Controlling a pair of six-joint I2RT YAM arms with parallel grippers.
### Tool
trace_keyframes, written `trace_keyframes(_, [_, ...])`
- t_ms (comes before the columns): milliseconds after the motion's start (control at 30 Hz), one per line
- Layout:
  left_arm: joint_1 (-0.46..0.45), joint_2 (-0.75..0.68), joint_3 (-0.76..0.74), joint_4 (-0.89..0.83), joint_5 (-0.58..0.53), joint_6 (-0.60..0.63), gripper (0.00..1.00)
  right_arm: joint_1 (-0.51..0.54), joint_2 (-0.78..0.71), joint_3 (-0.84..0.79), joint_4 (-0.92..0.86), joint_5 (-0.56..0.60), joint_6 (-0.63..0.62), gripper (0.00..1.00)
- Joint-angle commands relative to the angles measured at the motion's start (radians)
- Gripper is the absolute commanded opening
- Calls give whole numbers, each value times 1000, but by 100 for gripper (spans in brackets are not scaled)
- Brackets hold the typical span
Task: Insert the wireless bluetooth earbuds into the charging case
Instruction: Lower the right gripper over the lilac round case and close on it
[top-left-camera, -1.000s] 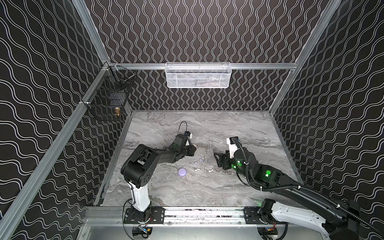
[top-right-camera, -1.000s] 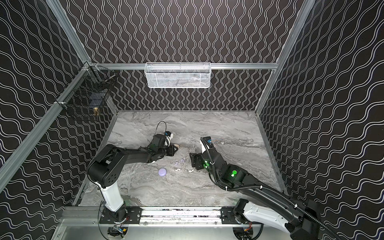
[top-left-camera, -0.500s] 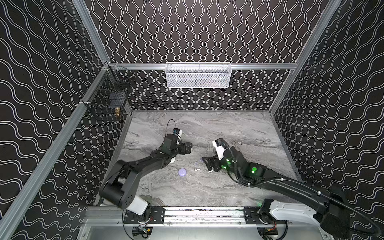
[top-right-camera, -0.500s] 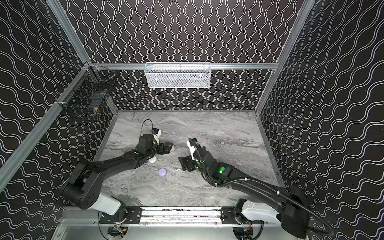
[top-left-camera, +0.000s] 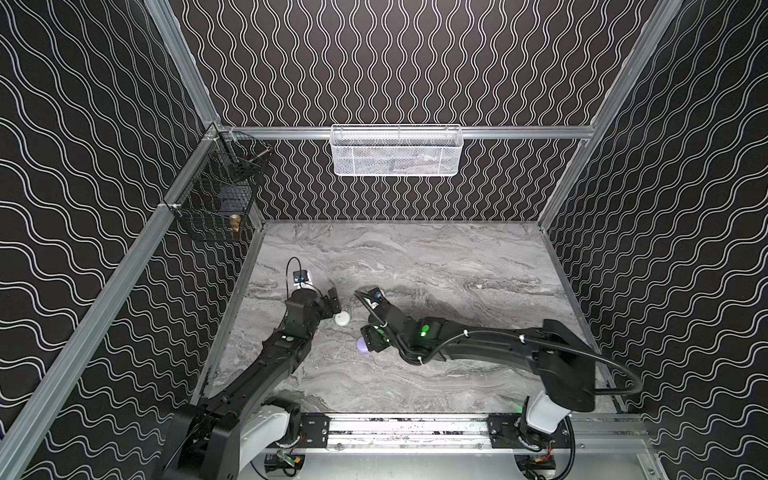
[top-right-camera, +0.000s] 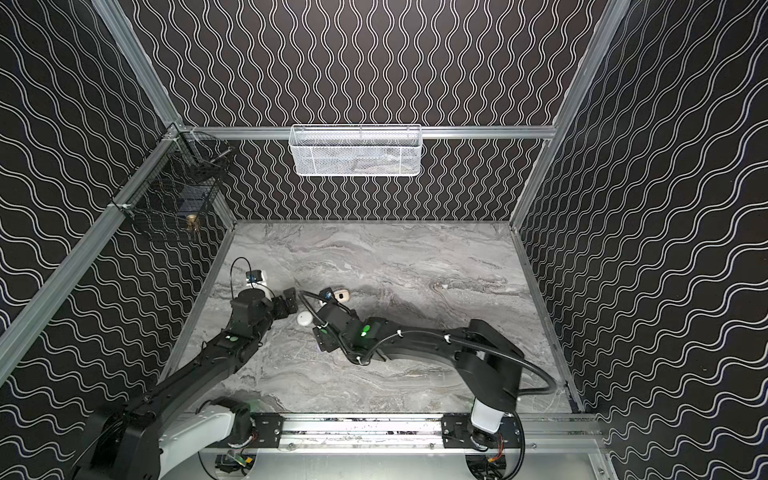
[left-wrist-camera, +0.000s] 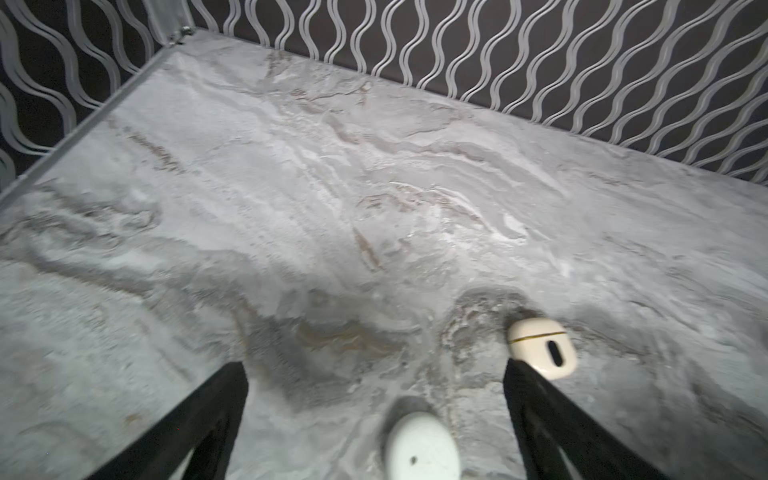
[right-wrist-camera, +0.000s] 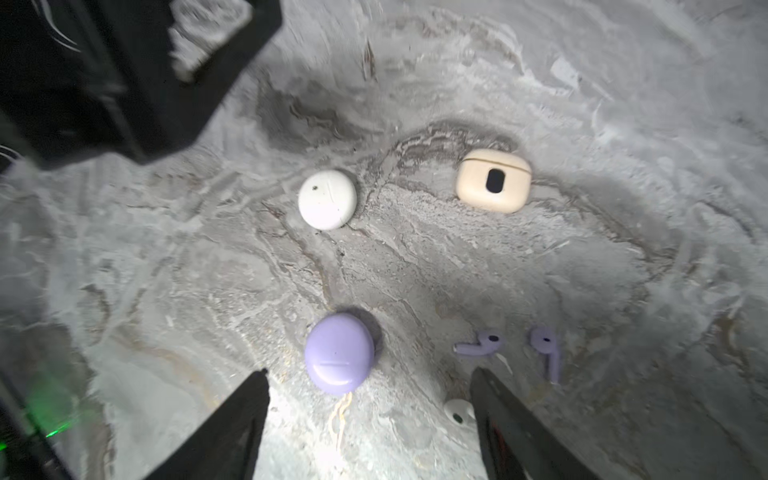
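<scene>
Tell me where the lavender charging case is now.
In a top view the lavender case lies on the marble table left of centre, at the right gripper, with the round white case just beyond it.

Desk (top-left-camera: 436, 257) grey marble, darker grey and brownish veins. Walls (top-left-camera: 415, 62) black, white wavy lines all over. Back basket (top-left-camera: 397, 151) white mesh, corner basket (top-left-camera: 216, 199) black wire. Round case (right-wrist-camera: 327, 199) white with a tiny dark speck. Boxy case (right-wrist-camera: 493, 180) cream, black oval slot, thin dark seam. Oval case (right-wrist-camera: 339, 359) lavender. First earbud (right-wrist-camera: 478, 344) lavender, second earbud (right-wrist-camera: 546, 351) lavender too, third earbud (right-wrist-camera: 455, 409) white with a dark spot. Left arm (top-left-camera: 282, 353) black, white base link; right arm (top-left-camera: 478, 349) black, white base link, bright green light (top-left-camera: 424, 331). Left claw (left-wrist-camera: 374, 368) black, right claw (right-wrist-camera: 369, 373) black.
</scene>
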Motion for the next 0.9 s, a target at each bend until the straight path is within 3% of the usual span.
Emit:
trace_keyframes(0, [2, 5, -36, 85, -82, 3, 99, 5, 55, 48, -69, -13, 9, 81])
trace_keyframes(467, [9, -34, -120, 192, -99, -1, 99, 44, 263, 173, -227, 27, -5, 83])
trace_keyframes(867, [8, -48, -125, 190, -103, -1, 99, 23, 269, 152, -242, 91, 39, 79])
